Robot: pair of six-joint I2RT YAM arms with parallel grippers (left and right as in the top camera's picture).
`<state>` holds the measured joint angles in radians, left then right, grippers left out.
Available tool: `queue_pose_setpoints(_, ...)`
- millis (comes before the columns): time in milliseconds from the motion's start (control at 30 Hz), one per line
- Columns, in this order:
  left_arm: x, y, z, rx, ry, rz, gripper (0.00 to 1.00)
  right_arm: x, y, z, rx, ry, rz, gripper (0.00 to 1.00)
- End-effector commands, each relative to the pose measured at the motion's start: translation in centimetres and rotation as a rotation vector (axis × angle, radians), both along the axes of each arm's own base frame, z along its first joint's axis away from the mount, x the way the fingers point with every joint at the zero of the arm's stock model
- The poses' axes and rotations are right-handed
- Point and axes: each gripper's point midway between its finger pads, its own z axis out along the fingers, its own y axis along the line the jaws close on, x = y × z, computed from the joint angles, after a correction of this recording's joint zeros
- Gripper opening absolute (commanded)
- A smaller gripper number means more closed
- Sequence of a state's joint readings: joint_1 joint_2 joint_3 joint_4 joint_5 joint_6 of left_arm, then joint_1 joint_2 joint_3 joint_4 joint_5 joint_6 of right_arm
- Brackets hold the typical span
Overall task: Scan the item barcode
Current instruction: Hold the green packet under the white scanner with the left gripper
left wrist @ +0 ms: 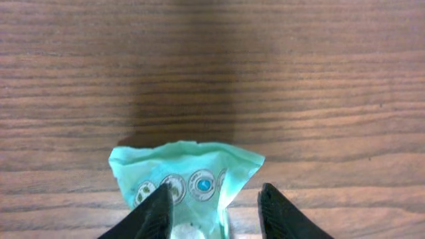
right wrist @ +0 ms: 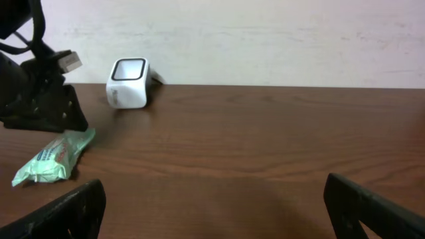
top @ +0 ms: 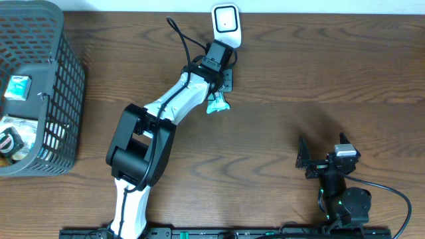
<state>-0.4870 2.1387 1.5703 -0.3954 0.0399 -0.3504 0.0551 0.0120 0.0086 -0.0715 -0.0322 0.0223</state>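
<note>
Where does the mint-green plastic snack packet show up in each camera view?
Overhead: mint-green plastic snack packet just above centre, beside the left arm's wrist.
Left wrist: packet bottom centre, between the fingers of the left gripper.
Right wrist: packet at far left, lying flat.
Shared landmark: white box-shaped scanner, top centre overhead, upper left in right wrist; not in the left wrist view.

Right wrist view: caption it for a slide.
Mint-green crinkled plastic packet lies on brown wooden table near white box-shaped barcode scanner.
</note>
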Motion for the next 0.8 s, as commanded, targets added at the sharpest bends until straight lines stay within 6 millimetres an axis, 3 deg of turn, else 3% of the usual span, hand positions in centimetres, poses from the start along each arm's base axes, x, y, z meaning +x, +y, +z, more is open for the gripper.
queue_pose_setpoints(0,0.0,0.4,0.3,-0.004,0.026,0.013,0.64,0.0,0.0,-0.1,0.014,0.001,0.000,0.99)
queue_pose_setpoints(233,-2.4,2.9,-0.9,0.061,0.139,0.158,0.69,0.0,0.0,-0.1,0.014,0.001,0.000,0.99)
queue_pose_setpoints(400,-4.4,2.1,-2.6,0.059,0.208,0.129,0.69,0.0,0.0,-0.1,0.014,0.001,-0.001,0.99)
queue_pose_setpoints(567,-5.1,1.2,-3.4,0.076,0.217,0.090,0.51,0.0,0.0,-0.1,0.014,0.001,-0.001,0.99)
queue_pose_setpoints(767,-4.5,0.4,-3.2,0.082,0.174,0.019,0.37,0.0,0.0,-0.1,0.014,0.001,-0.001,0.99)
